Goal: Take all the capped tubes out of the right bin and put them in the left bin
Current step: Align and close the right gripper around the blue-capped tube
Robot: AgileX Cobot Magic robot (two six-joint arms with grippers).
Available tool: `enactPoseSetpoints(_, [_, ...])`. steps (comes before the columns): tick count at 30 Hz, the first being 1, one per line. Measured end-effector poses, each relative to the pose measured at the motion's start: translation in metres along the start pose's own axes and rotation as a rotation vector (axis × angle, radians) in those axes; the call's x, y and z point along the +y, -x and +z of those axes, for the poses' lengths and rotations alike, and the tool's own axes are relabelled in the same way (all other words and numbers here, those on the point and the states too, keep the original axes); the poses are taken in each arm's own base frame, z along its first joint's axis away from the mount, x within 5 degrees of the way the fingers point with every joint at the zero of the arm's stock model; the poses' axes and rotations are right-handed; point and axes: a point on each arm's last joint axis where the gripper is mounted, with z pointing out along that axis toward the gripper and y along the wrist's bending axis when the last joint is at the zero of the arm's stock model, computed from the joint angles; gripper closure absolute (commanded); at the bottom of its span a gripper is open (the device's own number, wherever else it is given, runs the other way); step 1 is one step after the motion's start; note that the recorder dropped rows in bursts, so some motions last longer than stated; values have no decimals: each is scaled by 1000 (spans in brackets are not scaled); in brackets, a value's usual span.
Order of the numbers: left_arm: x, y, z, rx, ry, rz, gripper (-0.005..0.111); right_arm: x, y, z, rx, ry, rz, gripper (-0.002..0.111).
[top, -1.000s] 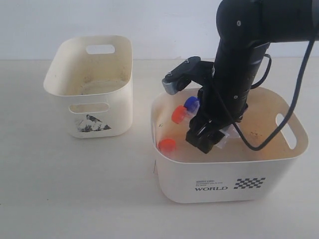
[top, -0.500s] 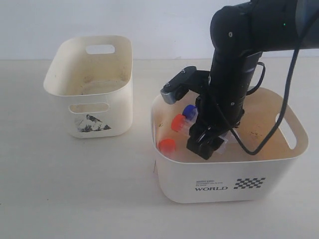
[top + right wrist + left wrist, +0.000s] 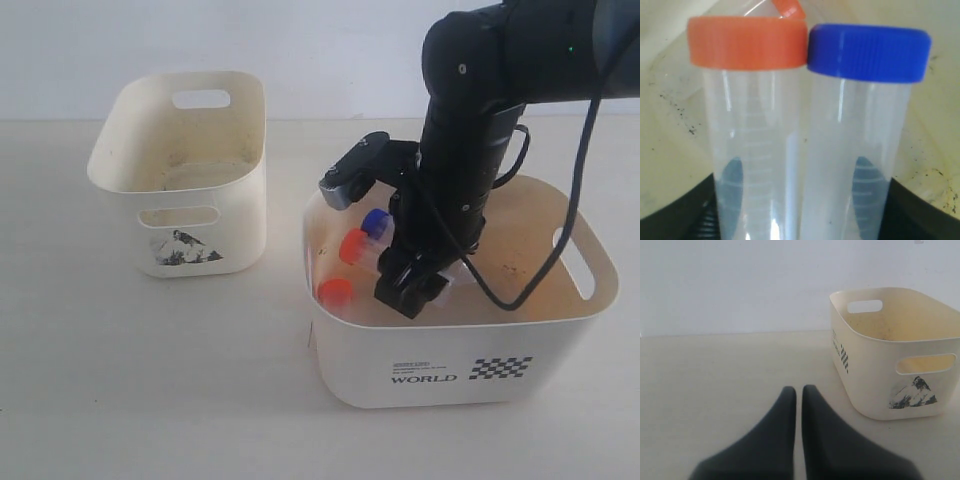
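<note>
The right bin point(image 3: 450, 345), printed "WORLD", holds three capped tubes. My right gripper point(image 3: 408, 292) reaches down inside it. Its jaws are shut on two tubes lying side by side, one orange-capped point(image 3: 352, 245) and one blue-capped point(image 3: 376, 222). In the right wrist view the orange cap point(image 3: 747, 47) and the blue cap point(image 3: 867, 50) point away from the gripper point(image 3: 802, 200), with a dark finger against each tube's outer side. Another orange-capped tube point(image 3: 335, 292) lies loose by the bin's front left wall. The left bin point(image 3: 200, 235) holds no tubes. My left gripper point(image 3: 799, 390) is shut over the table beside the left bin point(image 3: 875, 385).
The pale table point(image 3: 150, 380) runs around both bins, with a gap between them. A white wall point(image 3: 300, 50) closes the back. The right arm's cable point(image 3: 540, 280) loops over the right bin's interior.
The right gripper has sunk a little lower in the right bin. The orange-capped and blue-capped tubes have shifted down and left with it. The loose orange-capped tube has stayed put.
</note>
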Motion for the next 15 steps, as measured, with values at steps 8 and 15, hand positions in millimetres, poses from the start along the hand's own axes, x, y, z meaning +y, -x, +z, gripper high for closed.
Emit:
enactPoseSetpoints(8, [0, 0, 0, 0, 0, 0, 102, 0, 0, 0, -4, -2, 9, 62])
enactPoseSetpoints(15, [0, 0, 0, 0, 0, 0, 102, 0, 1, 0, -7, -3, 25, 92])
